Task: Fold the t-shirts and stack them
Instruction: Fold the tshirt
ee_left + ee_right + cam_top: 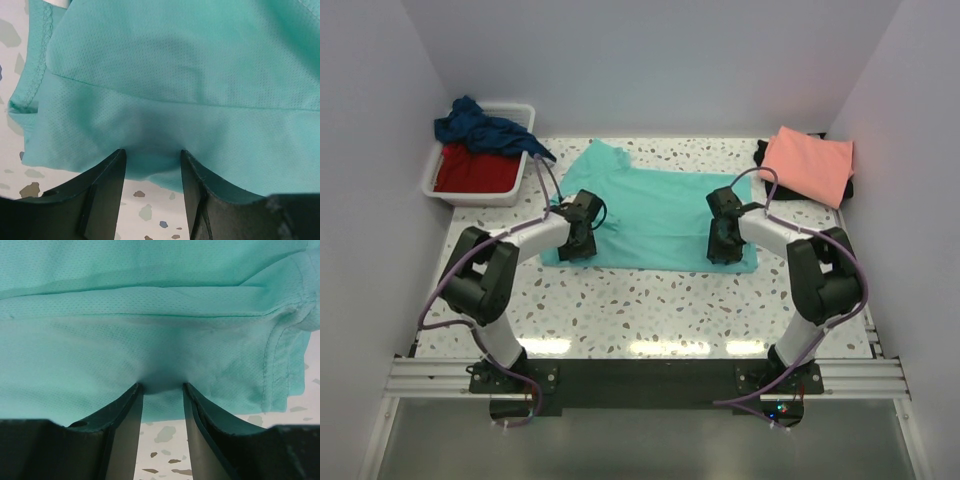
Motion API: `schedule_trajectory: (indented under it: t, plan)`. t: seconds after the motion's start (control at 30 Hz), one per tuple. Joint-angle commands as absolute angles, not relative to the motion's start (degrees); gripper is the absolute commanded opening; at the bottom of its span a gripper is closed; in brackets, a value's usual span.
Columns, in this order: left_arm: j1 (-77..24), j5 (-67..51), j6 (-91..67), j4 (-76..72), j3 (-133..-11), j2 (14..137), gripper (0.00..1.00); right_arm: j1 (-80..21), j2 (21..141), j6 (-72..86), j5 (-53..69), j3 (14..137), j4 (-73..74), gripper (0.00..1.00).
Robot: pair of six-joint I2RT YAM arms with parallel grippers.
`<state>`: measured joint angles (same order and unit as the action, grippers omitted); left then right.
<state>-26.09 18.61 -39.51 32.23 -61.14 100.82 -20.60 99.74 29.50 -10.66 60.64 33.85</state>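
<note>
Overhead rear view; wrist views close on shared teal t-shirt (650, 215)

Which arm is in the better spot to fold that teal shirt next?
Neither alone: the left gripper and right gripper each straddle the near edge of the teal shirt, jaws apart, cloth between the fingers. Likely both close and fold together.

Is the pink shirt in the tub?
No: the pink shirt lies folded at the far right, the tub at the far left.
</note>
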Motion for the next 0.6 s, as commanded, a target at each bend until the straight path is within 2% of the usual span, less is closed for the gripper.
schedule_trajectory:
  t: [0.0, 0.3, 0.57]
  plan:
    - [-25.75, 18.46, -43.33, 37.61, -57.66, 98.88, 0.52, -20.83, 99.67, 29.71, -10.19, 57.40, 37.09, 0.41]
    - [-25.84, 17.76, -47.46, 46.13, -55.02, 94.57, 0.50, -20.83, 94.40, 30.67, -9.85, 51.69, 41.39, 0.39]
    - [-26.54, 15.21, -48.69, 47.64, -53.18, 91.32, 0.49, -20.83, 87.98, 33.74, -8.17, 45.71, 44.29, 0.37]
